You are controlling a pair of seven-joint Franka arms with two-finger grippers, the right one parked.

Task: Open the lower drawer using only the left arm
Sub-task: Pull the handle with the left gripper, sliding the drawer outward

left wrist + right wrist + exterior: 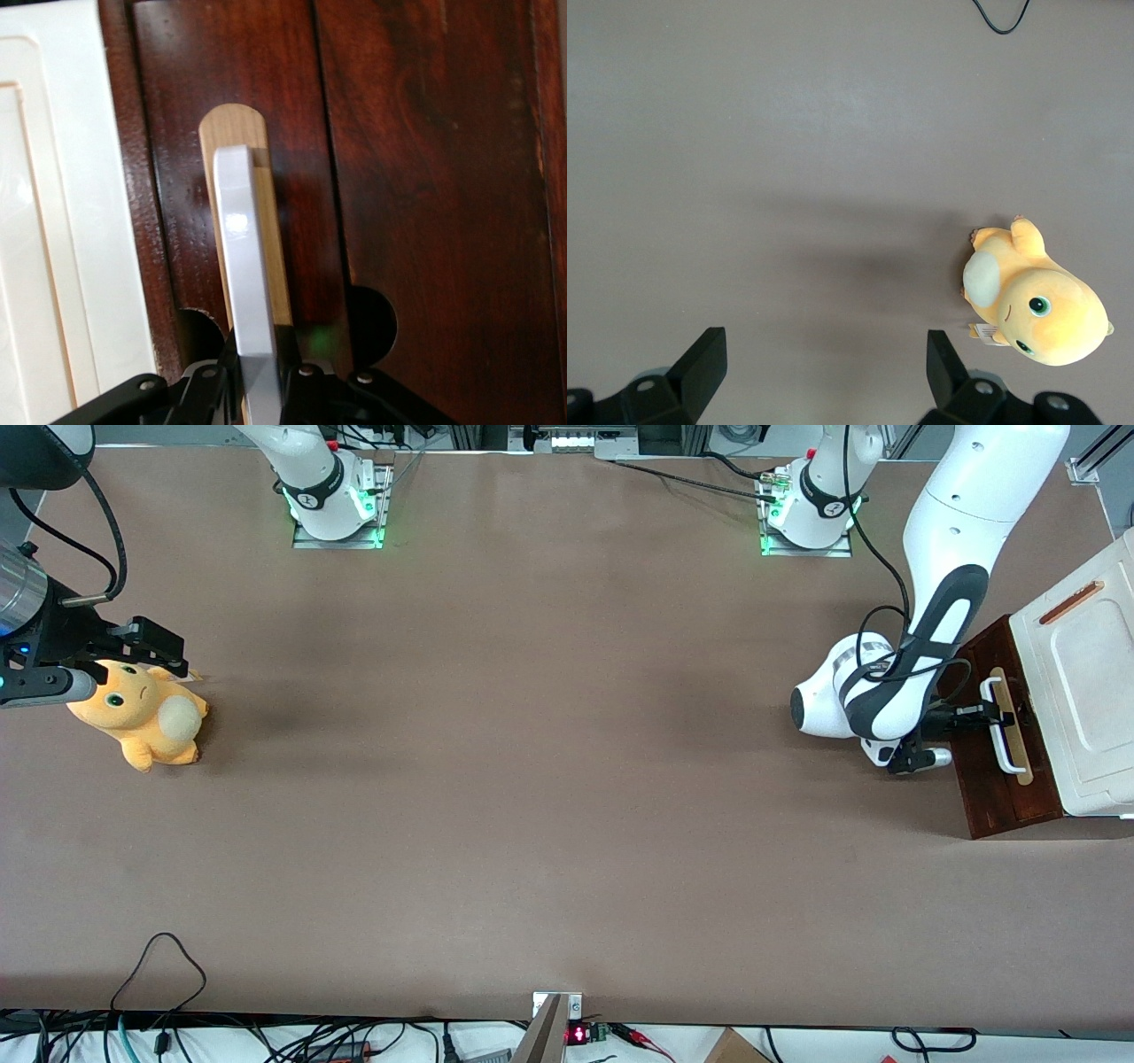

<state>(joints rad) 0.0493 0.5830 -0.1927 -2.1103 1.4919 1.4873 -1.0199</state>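
we see the left arm (921, 664) at the table's working-arm end, its gripper (990, 713) clenched on the white bar handle (244, 283) of the lower drawer (1005, 779), in front of the cabinet (1085, 682), around three o'clock on the table (532, 779).

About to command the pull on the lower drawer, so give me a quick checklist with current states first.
1. Tool at the white bar handle: ok.
2. Handle lies between the fingers: ok.
3. Fingers clamped firmly on the handle: ok.
4. Lower drawer front not yet pulled out: ok, pale wood inside not showing.
5. Table in front of the drawer free for travel: ok.
6. Plush toy toward the parked arm's end, away from the pull: ok.
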